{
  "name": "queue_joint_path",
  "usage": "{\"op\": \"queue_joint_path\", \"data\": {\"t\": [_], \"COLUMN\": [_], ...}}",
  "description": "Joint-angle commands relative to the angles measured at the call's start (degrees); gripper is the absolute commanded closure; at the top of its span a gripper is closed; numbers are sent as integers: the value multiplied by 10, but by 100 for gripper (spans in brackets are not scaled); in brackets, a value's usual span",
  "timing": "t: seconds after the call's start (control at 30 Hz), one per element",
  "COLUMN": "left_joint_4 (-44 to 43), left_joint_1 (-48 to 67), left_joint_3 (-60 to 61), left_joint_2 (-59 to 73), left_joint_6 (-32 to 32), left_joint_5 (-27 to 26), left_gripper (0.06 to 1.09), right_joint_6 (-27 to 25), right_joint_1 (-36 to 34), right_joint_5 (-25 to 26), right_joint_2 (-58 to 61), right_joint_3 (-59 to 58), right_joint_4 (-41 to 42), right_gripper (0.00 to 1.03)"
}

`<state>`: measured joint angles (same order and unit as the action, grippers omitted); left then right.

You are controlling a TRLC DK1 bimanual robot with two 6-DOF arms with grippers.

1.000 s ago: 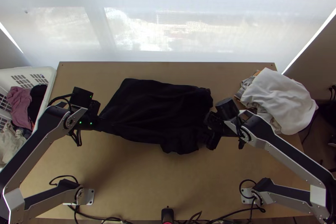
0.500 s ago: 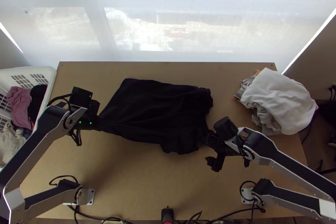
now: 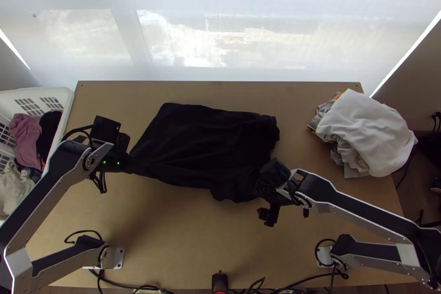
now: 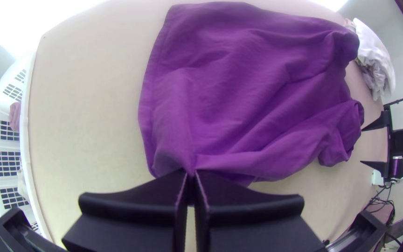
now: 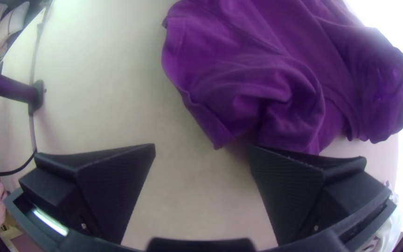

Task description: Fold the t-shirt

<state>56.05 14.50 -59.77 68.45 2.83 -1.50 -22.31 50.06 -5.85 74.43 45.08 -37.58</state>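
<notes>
Near the table's (image 3: 182,239) left edge, beside the laundry basket (image 3: 69,101), the left gripper (image 4: 191,173) is keeping its station; no shift showing over the last second. At mid-table, the t-shirt (image 3: 209,145) is lying as before, rumpled, reaching from the centre toward the far edge and bunching at its near right corner. Farther right, the right gripper (image 5: 201,148) is doing the travelling: it has been dropping from the shirt's right side toward the table's near edge, then edging back left, and is now hovering by that bunched corner. Past it, near the table's right edge, a heap of white cloth (image 3: 369,128) is resting undisturbed.

Reading of it: the right arm is probably lining up a fresh pinch on the near side while the left is anchoring the other end. The next fold is seemingly still being prepared; a shallow bite could be catching only one layer and leaving the bunch crooked.

Hands, left to right. Left: closing tight on the shirt's near left corner, cloth drawing into creases toward the tips. Right: standing wide apart, holding nothing; one finger (image 5: 290,182) is lying right by the hem, though whether it is touching cloth, the observer cannot tell.
</notes>
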Motion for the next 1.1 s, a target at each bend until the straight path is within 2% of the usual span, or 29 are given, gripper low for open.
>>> {"op": "queue_joint_path", "data": {"t": [0.0,0.2,0.3,0.5,0.73,0.87,1.07], "left_joint_4": [1,0,-1,-2,-10,-33,-103], "left_joint_1": [-2,-2,-1,-4,-4,-5,4], "left_joint_3": [0,-3,-4,-3,-3,-1,-9], "left_joint_2": [-1,3,5,5,8,15,76], "left_joint_6": [1,0,-1,-5,-6,-12,-40], "left_joint_5": [0,0,0,1,0,1,1], "left_gripper": [105,105,105,105,105,105,105], "right_joint_6": [1,-2,-5,-6,-2,-7,-20], "right_joint_1": [6,-1,-8,-8,-52,-87,-98], "right_joint_5": [0,0,0,1,0,1,0], "right_joint_2": [56,105,125,124,65,15,-39], "right_joint_3": [11,26,28,32,27,32,15], "right_joint_4": [48,76,90,95,71,16,-65], "right_gripper": [13,22,42,100,100,100,100]}}
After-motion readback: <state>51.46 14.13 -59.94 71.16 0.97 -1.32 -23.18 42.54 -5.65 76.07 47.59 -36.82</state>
